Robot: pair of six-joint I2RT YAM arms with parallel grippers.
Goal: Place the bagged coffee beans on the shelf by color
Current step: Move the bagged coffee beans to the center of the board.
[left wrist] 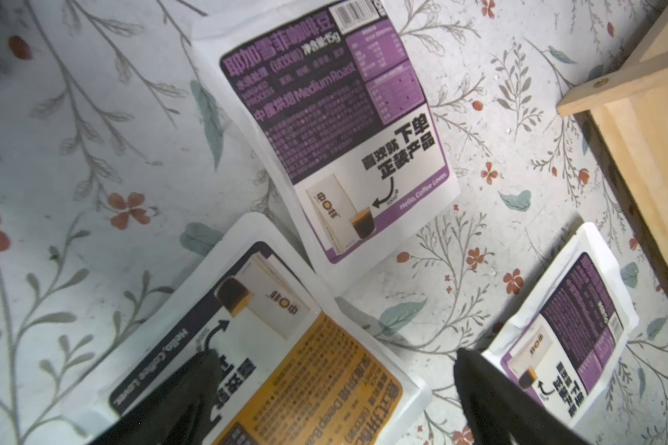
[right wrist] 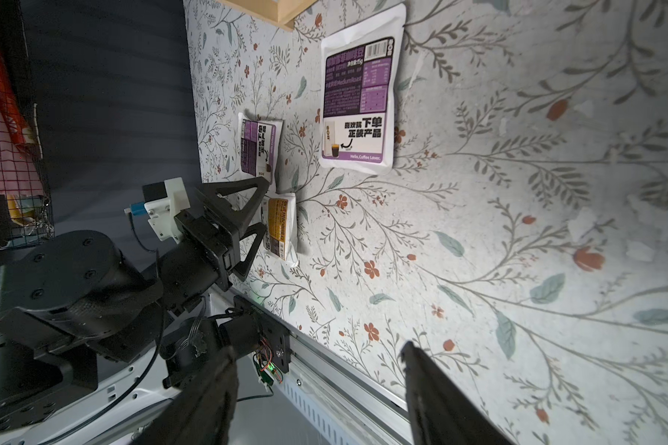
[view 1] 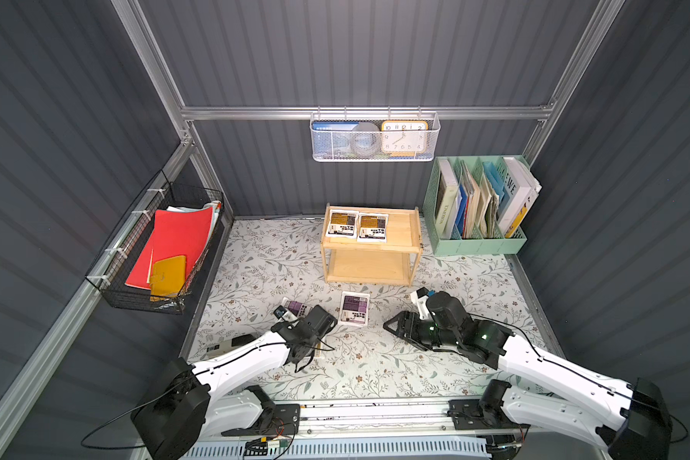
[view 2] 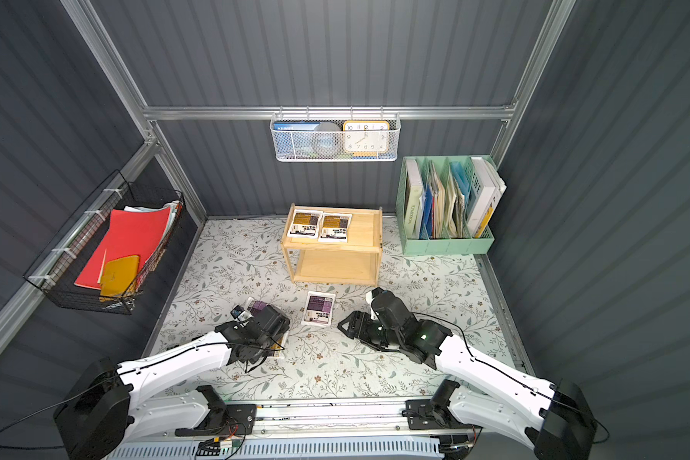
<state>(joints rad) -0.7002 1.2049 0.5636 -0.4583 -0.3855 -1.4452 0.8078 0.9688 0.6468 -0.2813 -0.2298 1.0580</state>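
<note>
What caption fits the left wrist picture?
Black fingers spread over a yellow-orange coffee pouch, two purple coffee pouches nearby on floral cloth.

Coffee pouches, total 5. Yellow-orange, qty 3: left pouch on shelf top point(view 1: 341, 224), right pouch beside it point(view 1: 372, 227), third pouch on mat point(left wrist: 286, 366). Purple, qty 2: centre pouch point(view 1: 354, 308), part-hidden pouch point(view 1: 295, 306). Wooden shelf point(view 1: 405, 235), qty 1 — 2 tiers. Wire baskets, qty 2: black basket point(view 1: 136, 302), white basket point(view 1: 371, 158). Mint organizer point(view 1: 479, 245), qty 1. Clock point(view 1: 404, 137), qty 1. Robot arms, qty 2 — left arm point(view 1: 240, 354), right arm point(view 1: 542, 358).
</note>
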